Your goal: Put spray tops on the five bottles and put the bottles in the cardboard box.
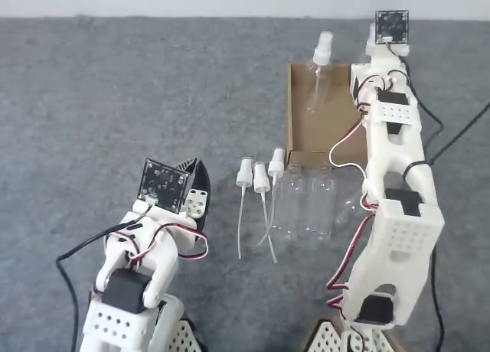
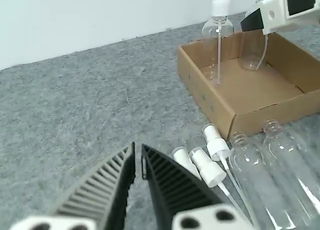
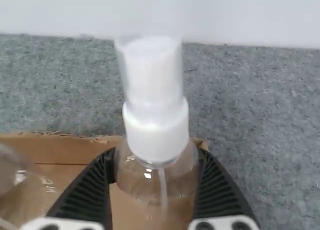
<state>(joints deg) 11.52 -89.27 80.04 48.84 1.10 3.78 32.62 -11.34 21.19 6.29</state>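
My right gripper is shut on the neck of a clear bottle with a white spray top, held upright in the cardboard box. A second capped bottle stands in the box's far part. Three loose spray tops lie on the grey mat in front of the box. Beside them lie uncapped clear bottles, one partly hidden under the right arm. My left gripper sits high over the mat, shut and empty, a short way left of the spray tops.
Grey carpet covers the table, with open room to the left of the box and behind the left arm. The right arm's white body and its cables lie along the right side, over part of the bottle row.
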